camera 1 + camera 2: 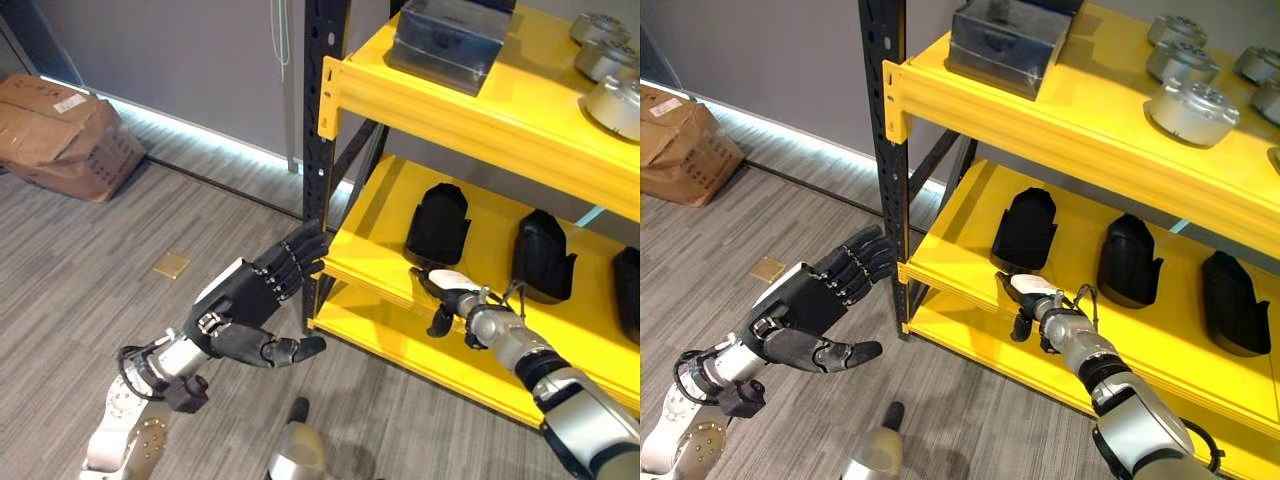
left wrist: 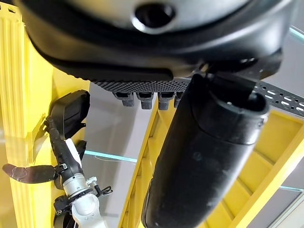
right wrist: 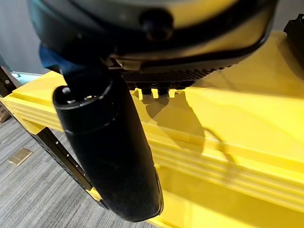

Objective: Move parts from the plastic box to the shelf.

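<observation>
Yellow shelf, both hands empty

I am holding my left hand open beside the yellow metal shelf; my right hand, fingers relaxed, is hovering over the middle level near black moulded parts.

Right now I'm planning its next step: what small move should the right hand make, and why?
Probably draw the right hand back off the middle shelf. Its fingers look open and empty above the shelf's front edge, and three black parts already stand upright behind it.

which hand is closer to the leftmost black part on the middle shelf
Right. The right hand reaches over the shelf edge just in front of the leftmost black part; the left hand hangs open off the shelf's corner post.
</observation>
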You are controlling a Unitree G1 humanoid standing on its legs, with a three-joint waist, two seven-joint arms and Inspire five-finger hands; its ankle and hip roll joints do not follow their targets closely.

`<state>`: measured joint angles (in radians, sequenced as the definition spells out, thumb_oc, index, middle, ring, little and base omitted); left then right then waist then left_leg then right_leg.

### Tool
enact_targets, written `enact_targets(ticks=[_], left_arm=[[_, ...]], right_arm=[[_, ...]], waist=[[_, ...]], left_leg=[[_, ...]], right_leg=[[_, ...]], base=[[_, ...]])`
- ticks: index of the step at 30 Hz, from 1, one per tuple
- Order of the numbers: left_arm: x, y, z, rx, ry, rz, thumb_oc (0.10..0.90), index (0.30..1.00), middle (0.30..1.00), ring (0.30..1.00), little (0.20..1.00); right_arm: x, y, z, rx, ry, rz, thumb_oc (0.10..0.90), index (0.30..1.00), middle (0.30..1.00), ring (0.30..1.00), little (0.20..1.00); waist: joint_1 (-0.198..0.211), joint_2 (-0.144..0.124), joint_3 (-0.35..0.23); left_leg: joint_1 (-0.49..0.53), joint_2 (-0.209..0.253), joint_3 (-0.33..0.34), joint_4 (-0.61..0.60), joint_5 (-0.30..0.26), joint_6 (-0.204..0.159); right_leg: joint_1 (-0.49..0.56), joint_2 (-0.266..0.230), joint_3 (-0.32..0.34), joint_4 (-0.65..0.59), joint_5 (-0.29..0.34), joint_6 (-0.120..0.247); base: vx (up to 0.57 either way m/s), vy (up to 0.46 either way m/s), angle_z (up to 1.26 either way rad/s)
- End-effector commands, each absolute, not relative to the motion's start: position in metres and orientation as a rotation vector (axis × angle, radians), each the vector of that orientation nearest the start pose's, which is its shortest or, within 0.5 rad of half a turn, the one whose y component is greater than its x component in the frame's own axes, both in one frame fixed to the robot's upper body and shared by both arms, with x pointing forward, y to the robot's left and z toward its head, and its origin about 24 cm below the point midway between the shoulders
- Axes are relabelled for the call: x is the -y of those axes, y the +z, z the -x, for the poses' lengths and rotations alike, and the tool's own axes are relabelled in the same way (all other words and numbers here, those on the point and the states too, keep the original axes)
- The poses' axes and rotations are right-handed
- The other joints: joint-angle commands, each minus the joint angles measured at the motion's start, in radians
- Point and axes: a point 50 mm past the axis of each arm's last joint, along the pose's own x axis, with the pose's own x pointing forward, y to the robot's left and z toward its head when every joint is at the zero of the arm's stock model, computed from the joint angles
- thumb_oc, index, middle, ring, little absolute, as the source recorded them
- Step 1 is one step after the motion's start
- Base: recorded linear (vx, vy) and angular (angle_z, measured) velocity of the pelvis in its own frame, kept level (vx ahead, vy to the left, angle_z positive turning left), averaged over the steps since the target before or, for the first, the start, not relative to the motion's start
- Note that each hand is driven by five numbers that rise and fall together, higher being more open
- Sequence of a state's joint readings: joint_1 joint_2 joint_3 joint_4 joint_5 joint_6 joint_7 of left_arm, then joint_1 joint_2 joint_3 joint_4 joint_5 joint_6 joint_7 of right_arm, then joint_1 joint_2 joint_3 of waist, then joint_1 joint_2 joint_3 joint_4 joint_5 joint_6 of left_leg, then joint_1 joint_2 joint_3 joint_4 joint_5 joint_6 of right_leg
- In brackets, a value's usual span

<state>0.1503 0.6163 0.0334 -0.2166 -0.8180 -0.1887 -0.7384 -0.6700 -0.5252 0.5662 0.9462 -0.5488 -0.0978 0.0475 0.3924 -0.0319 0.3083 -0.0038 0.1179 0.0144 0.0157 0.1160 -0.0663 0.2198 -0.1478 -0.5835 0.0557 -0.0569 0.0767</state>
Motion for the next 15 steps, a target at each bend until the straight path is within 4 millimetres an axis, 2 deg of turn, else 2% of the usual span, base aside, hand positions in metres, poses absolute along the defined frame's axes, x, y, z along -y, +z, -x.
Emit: enact_targets(ticks=[1, 15], left_arm=[[-0.202, 0.142, -0.202, 0.465, -0.907, 0.103, 0.900, 1.000, 1.000, 1.000, 1.000], [-0.202, 0.140, -0.201, 0.451, -0.943, 0.140, 0.900, 1.000, 1.000, 1.000, 1.000]], right_arm=[[0.230, 0.072, -0.371, -0.226, 0.277, 1.456, 0.900, 1.000, 1.000, 1.000, 1.000], [0.238, 0.082, -0.376, -0.241, 0.237, 1.457, 0.900, 1.000, 1.000, 1.000, 1.000]], waist=[[0.042, 0.015, -0.060], [0.049, 0.028, -0.053]], left_leg=[[-0.014, 0.032, -0.043, 0.055, -0.086, -0.028], [-0.027, 0.028, -0.064, 0.068, -0.081, -0.030]], right_leg=[[-0.045, 0.015, 0.037, 0.123, -0.083, -0.037], [-0.049, 0.012, 0.033, 0.154, -0.098, -0.043]], base=[[0.00, 0.000, 0.00], [0.01, -0.009, 0.03]])
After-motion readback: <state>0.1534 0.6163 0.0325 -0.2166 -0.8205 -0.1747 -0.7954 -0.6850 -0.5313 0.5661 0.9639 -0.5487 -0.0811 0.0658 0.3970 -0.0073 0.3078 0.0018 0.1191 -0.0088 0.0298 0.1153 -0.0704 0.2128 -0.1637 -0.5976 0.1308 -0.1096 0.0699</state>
